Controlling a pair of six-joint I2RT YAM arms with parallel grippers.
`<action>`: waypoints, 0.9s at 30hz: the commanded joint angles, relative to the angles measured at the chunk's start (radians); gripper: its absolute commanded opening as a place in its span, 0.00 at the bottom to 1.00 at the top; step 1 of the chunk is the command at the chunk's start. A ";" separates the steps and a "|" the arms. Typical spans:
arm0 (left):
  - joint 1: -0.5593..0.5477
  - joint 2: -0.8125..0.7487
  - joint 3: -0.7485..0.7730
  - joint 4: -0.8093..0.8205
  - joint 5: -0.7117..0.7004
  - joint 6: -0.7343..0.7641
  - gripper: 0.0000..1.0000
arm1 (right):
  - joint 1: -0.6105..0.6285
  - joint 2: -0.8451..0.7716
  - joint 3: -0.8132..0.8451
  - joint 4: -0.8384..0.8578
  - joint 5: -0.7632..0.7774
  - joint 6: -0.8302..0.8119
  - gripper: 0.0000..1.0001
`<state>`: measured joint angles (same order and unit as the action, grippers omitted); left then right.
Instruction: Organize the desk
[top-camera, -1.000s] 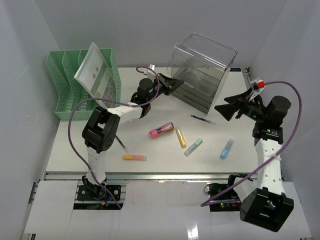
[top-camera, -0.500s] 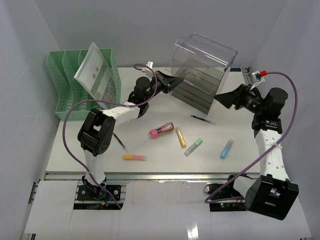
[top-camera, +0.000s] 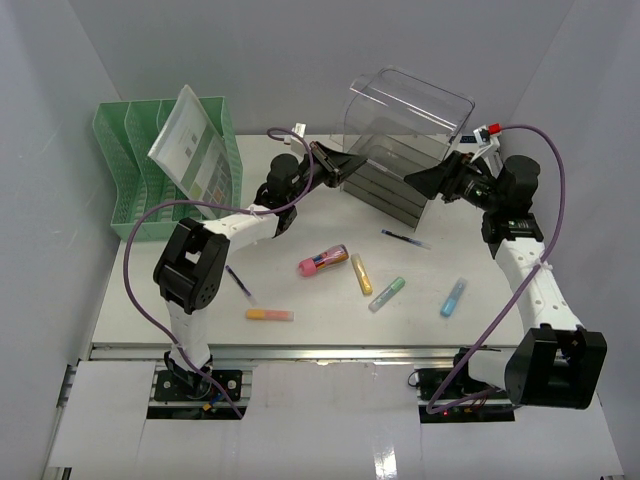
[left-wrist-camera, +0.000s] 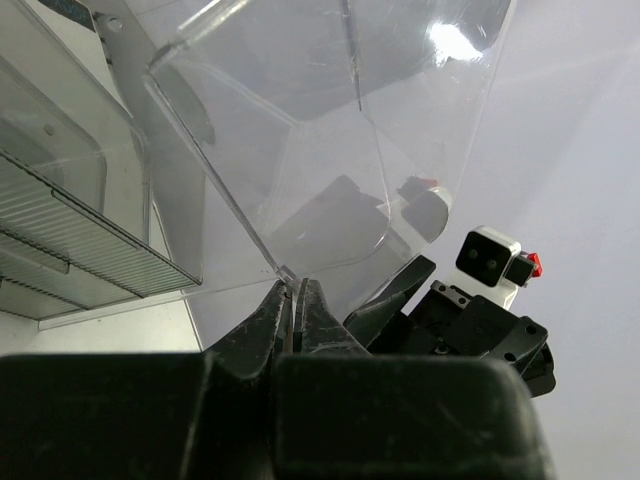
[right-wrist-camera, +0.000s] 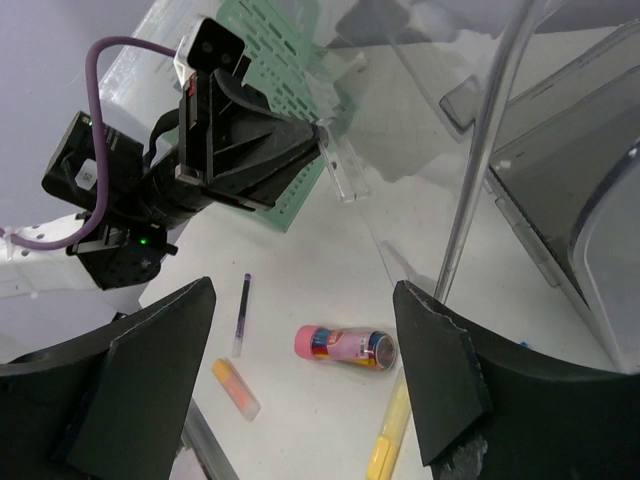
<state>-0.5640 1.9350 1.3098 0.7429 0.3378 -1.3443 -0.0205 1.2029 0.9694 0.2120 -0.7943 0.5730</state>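
By the look of things the tidying has hardly begun. The large flat white rectangular desk (top-camera: 320, 300) has loose writing things scattered from its middle toward the near edge. There is a pink cylindrical tube with a colourful label (top-camera: 323, 261), a yellow highlighter (top-camera: 360, 274), a green highlighter (top-camera: 387, 294) and a blue highlighter (top-camera: 453, 297). An orange highlighter (top-camera: 270, 314) lies close to the near edge, with a thin dark pen (top-camera: 405, 238) and a thin purple pen (top-camera: 240, 285) also out. None of them lies in a container. The green slotted plastic file rack (top-camera: 125, 170) stands at the far left corner with a white printed sheet (top-camera: 190, 145) leaning in it, perhaps the one item already put away. The clear plastic drawer box (top-camera: 410, 120) sits at the far edge, toward the right corner. The left gripper (left-wrist-camera: 298, 300) has its fingers pressed together on a thin clear lip of that box. The right gripper (top-camera: 420, 182) hovers just beside the box's right side with its fingers wide apart, holding nothing. I judge the step in hand to be opening or steadying the box. Gathering all seven loose things is left to do.
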 joint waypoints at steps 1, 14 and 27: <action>-0.004 -0.112 -0.005 0.067 0.066 0.024 0.00 | 0.009 0.023 0.060 0.054 0.081 -0.025 0.75; 0.007 -0.112 -0.008 0.076 0.065 0.017 0.00 | 0.010 -0.096 0.067 -0.121 -0.021 -0.311 0.69; 0.012 -0.124 -0.002 0.067 0.068 0.018 0.00 | 0.011 -0.089 0.068 -0.267 0.203 -0.348 0.72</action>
<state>-0.5583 1.9241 1.3021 0.7631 0.3582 -1.3541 -0.0108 1.0997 0.9936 -0.0287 -0.6544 0.2437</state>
